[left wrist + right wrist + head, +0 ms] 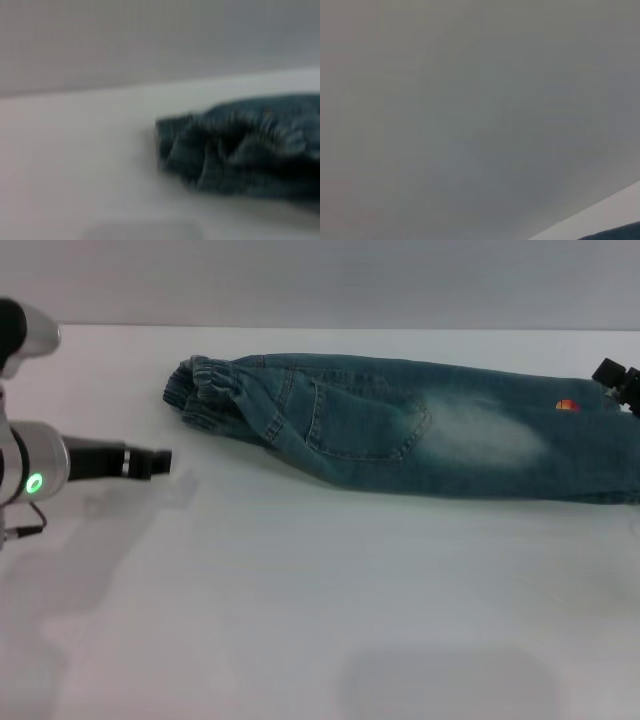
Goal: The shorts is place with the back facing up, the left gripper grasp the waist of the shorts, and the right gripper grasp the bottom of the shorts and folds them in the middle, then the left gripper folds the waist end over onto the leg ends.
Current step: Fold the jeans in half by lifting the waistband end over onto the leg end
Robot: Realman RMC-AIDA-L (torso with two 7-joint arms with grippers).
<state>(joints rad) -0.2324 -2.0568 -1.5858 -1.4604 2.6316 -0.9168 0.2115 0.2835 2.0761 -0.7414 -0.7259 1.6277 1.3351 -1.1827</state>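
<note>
one shorts (420, 430) | left gripper (160, 462) grip unclear | only head view shows right gripper (618, 378), unclear

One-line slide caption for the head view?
Denim shorts folded lengthwise on white table; left gripper beside waistband, right gripper at leg ends.

I see soft, even light; my left arm's faint shadow falls toward 5 o'clock on the table (300, 620). The shorts (250, 150) blur in the left wrist view.
</note>
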